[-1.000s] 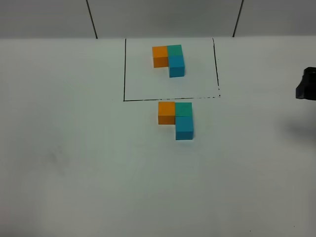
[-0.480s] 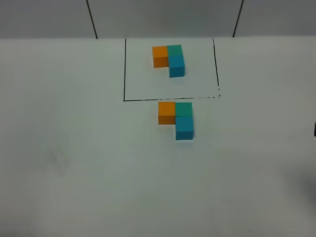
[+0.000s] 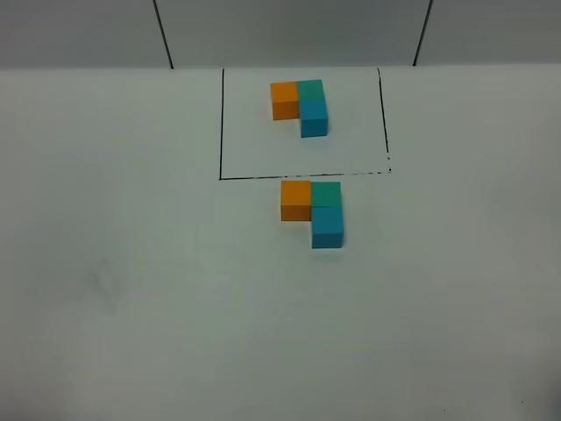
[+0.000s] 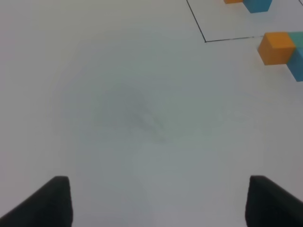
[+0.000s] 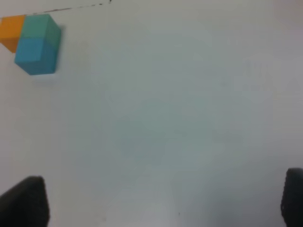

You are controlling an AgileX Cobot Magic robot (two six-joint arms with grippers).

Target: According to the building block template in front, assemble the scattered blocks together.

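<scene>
The building block template is an L of orange, teal-green and sky-blue cubes inside a black drawn rectangle at the back. The scattered blocks stand joined in the same L just in front of the frame: orange, teal-green, sky-blue. Neither arm shows in the high view. My left gripper is open and empty, well away from the orange cube. My right gripper is open and empty, apart from the sky-blue cube.
The white table spreads around the blocks. A grey back wall with two dark seams runs behind the frame. A faint smudge marks the table at the left.
My right gripper, seen at the right edge of the high view a second ago, has pulled back out of that view. The blocks have not moved.
</scene>
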